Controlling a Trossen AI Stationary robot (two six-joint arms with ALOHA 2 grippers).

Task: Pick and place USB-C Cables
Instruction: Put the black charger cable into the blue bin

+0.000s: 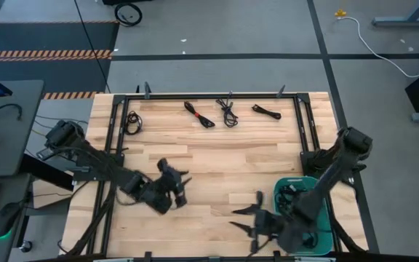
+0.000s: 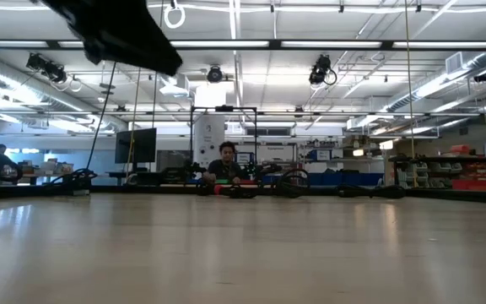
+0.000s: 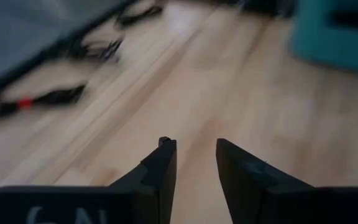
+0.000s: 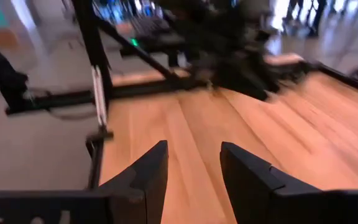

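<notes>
Cables (image 1: 198,115) far — fingers (image 3: 161,163) empty.

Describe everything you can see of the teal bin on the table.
The teal bin is a small teal-green container that looks like plastic, open at the top, sitting upright on the wooden table near the near-right corner. Black USB-C cables lie inside it. The right arm reaches across it in the high view, hiding much of its inside and rim. The left wrist view shows one teal corner of it, with bare wood beside it.
</notes>
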